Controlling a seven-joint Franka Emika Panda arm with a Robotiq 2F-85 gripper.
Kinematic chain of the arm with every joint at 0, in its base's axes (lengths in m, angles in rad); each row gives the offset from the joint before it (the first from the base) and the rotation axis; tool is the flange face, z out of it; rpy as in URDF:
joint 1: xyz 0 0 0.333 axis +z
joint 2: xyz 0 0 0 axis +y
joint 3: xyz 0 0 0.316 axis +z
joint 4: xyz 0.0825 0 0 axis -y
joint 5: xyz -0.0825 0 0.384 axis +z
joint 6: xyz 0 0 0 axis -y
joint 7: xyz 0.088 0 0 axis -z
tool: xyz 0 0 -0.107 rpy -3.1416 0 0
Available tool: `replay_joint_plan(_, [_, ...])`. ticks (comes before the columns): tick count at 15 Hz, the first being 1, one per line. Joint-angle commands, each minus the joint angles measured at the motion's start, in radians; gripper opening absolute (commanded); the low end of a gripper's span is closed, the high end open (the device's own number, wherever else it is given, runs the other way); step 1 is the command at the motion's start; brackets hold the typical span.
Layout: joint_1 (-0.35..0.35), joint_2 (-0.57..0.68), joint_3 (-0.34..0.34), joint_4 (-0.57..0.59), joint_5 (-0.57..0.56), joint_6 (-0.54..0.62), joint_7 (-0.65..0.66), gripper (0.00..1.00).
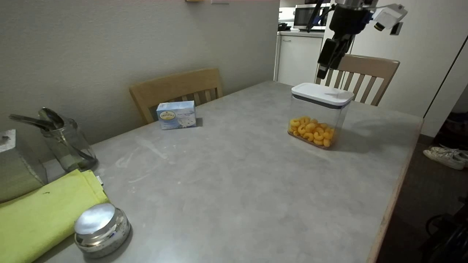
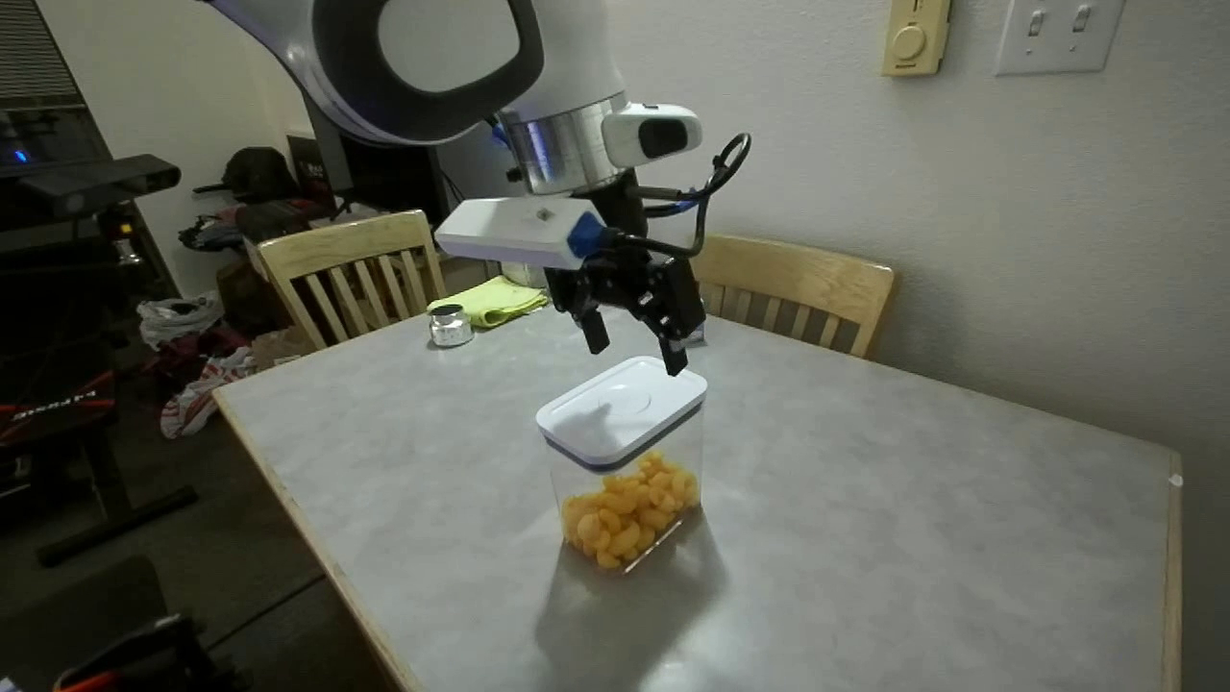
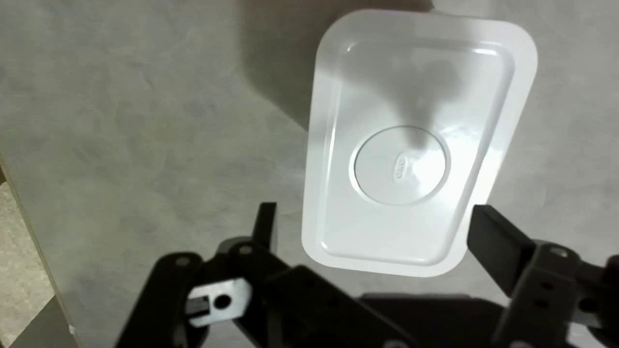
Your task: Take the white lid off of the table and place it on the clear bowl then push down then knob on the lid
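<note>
Hovering over the clear bowl (image 1: pixel 316 109): a gripper (image 2: pixel 636 356), its fingers (image 3: pixel 498 246) held apart with nothing between them.
The white lid (image 1: pixel 322 93) is set on top of the bowl, which is stood on the grey table (image 1: pixel 226 175) with orange-yellow pasta (image 1: pixel 310 129) inside. In the wrist view, the lid's long axis is turned roughly square to the line between the fingertips, and the knob (image 3: pixel 400 166), over the bowl's middle, is shown just beyond them. Whether the knob is raised cannot be told. Probably only the press is left: fingers to be brought together and lowered onto the knob.
</note>
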Motion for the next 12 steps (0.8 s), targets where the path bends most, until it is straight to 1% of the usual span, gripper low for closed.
replay_joint_plan(1, [-0.007, -0.022, 0.007, -0.033, 0.032, 0.015, -0.05, 1.0])
replay_joint_plan(5, [-0.01, -0.029, 0.007, -0.044, 0.041, 0.022, -0.078, 1.0])
replay_joint_plan(8, [-0.006, -0.051, 0.009, -0.067, 0.021, 0.058, -0.113, 1.0])
replay_joint_plan(9, [-0.002, -0.008, 0.003, -0.017, 0.014, 0.02, -0.067, 1.0])
replay_joint_plan(12, [0.0, -0.023, 0.004, -0.03, 0.013, 0.031, -0.083, 1.0])
